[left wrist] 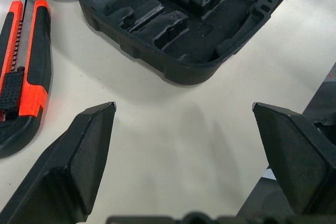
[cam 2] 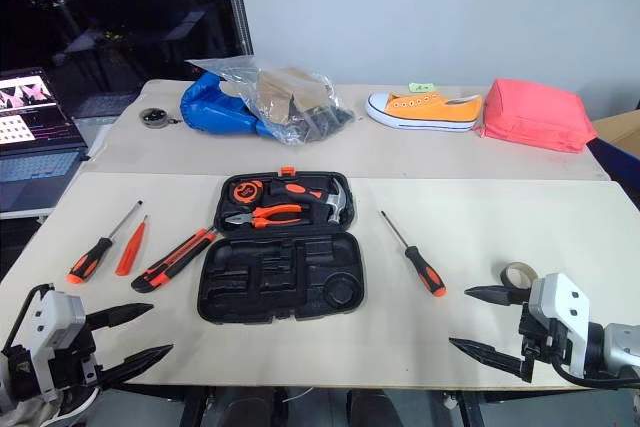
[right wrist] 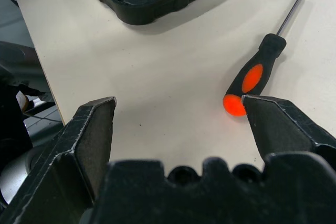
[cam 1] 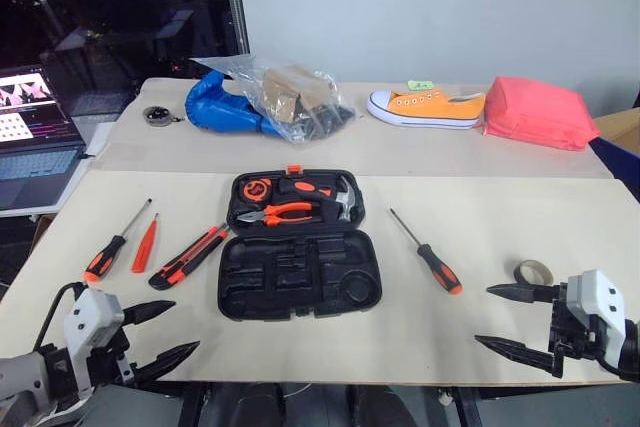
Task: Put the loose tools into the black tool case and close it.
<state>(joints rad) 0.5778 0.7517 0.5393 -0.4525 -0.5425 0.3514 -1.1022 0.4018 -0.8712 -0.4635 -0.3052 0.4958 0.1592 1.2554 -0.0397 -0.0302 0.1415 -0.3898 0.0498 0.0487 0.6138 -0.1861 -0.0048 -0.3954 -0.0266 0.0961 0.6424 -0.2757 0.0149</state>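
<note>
Both grippers, left (cam 1: pixel 170 332) and right (cam 1: pixel 500 317), hang spread and empty near the table edge. Black tool case (cam 1: pixel 298 272) lies open mid-table, tools loose either side; not everything's packed, so grab the nearest screwdriver (cam 1: pixel 428 255) right of it.

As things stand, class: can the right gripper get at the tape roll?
Probably yes: the right gripper is open, the tape roll lies just beyond it on bare table, nothing between.

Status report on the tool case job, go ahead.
Left tool and right tool open, empty, low at table edge. Black tool case open; screwdrivers, utility knife, tape roll loose outside. Path clear.
</note>
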